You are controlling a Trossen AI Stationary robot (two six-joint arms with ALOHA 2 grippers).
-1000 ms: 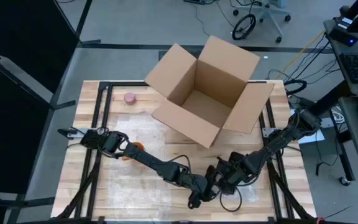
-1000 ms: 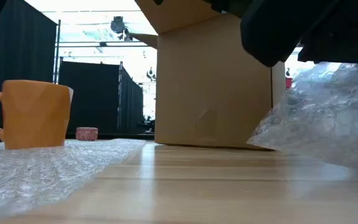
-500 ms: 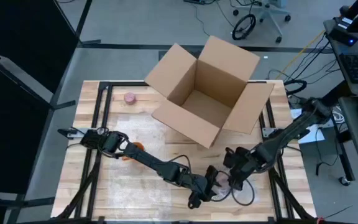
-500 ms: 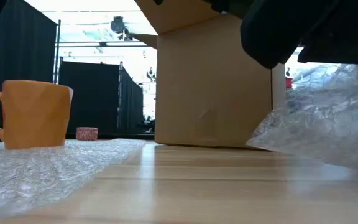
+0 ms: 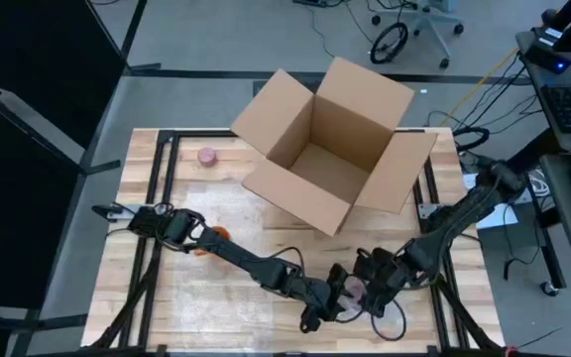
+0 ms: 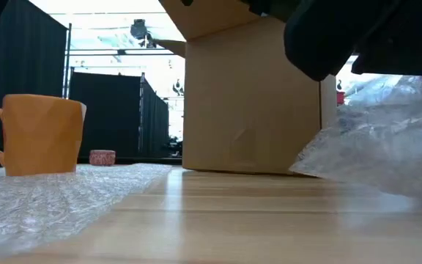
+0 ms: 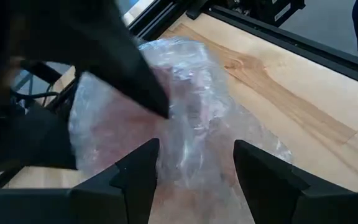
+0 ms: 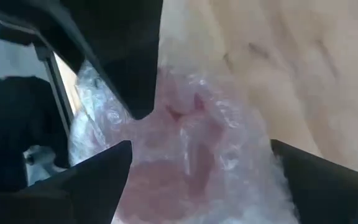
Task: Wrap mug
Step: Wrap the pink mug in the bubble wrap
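Note:
An orange mug (image 5: 212,238) (image 6: 41,135) stands upright on a flat sheet of bubble wrap (image 6: 42,199) at the table's left. Near the front edge lies a bundle of bubble wrap (image 5: 350,288) (image 6: 387,139) with something pink inside (image 7: 185,99) (image 8: 185,149). My left gripper (image 5: 328,303) (image 7: 196,149) is shut on the bundle. My right gripper (image 5: 368,290) (image 8: 201,149) faces it from the right. Its fingers are wide open on either side of the bundle. My left gripper pinches the bundle's crumpled wrap (image 7: 188,158) between its two fingers. It comes in low from the table's left, slanting down. The bundle's underside (image 6: 416,192) seems to lie on the table. My right gripper: I cannot tell whether its open fingers touch the wrap.
A large open cardboard box (image 5: 330,149) (image 6: 251,95) stands at the far middle of the table. A small pink round thing (image 5: 207,156) (image 6: 102,156) sits at the far left. A loose cable loop (image 5: 393,323) lies by the right gripper.
My right gripper has drawn a little toward the table's near edge beside the bundle, and its forearm has swung with it. The bundle's wrap has shifted slightly. The mug and sheet have stayed put.

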